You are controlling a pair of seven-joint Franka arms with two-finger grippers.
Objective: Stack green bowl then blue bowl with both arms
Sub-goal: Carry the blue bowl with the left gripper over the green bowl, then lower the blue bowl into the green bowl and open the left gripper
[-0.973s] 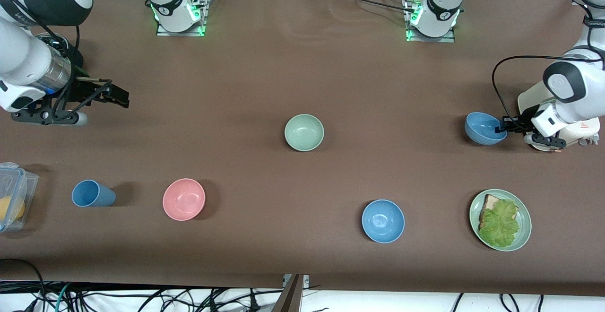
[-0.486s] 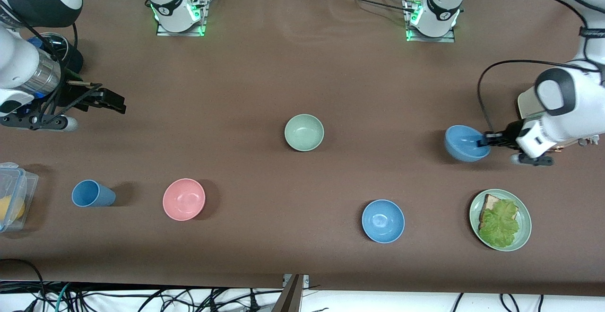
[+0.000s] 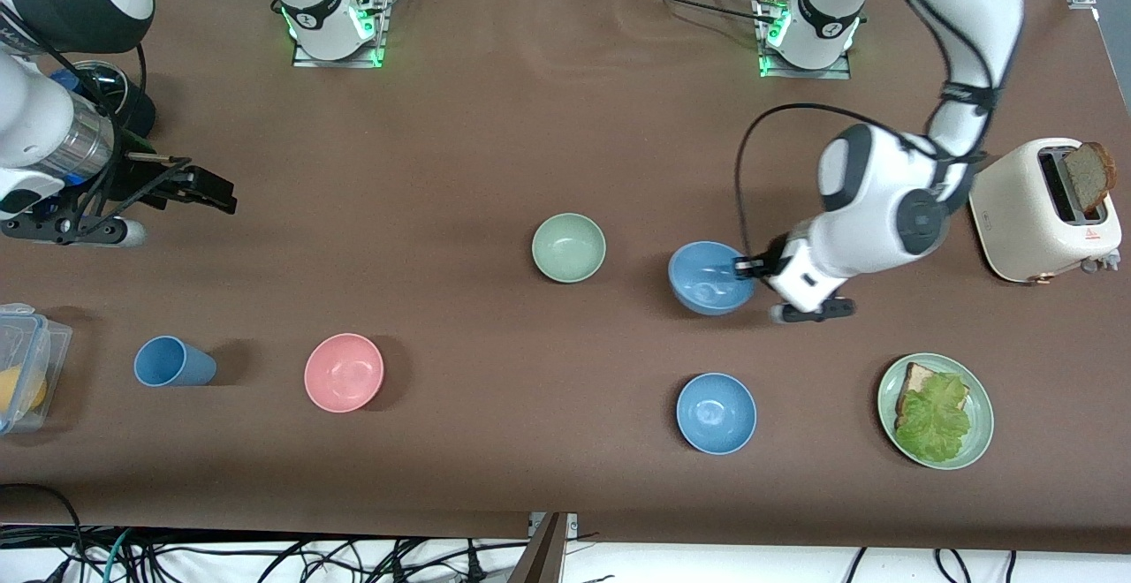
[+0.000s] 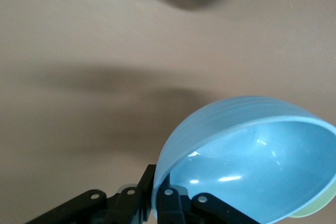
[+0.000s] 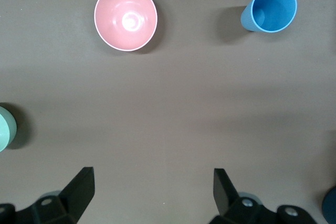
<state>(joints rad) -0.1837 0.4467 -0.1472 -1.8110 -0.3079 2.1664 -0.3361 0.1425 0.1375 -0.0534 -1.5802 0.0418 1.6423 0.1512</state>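
1. Blue bowl (image 3: 709, 276), right of frame centre, hangs tilted, its mouth up, rim pinched in the left gripper (image 3: 749, 268) jaws over the table (image 3: 495, 159).
2. Green bowl (image 3: 569, 247) sits upright mid-frame.
3. Right gripper (image 3: 212, 187) waits, upper left, jaws wide.

Open tabletop between the bowls, with obstacles along the near row and at both ends.

We see the left gripper (image 3: 747, 268) clamped on the rim of a blue bowl (image 3: 709, 276), held over bare table (image 3: 495, 141) just beside the green bowl (image 3: 569, 247); nothing stands between them. Nearer the camera, a second blue bowl (image 3: 716, 412), a plate of bread and lettuce (image 3: 936, 411), a pink bowl (image 3: 344, 372) and a blue cup (image 3: 173, 362) form a row with wide gaps. A toaster (image 3: 1044, 209) blocks the left arm's end. The right gripper (image 3: 216, 190), fingers spread, waits over the right arm's end, above bare table. The stretch from the green bowl toward the bases lies unobstructed.
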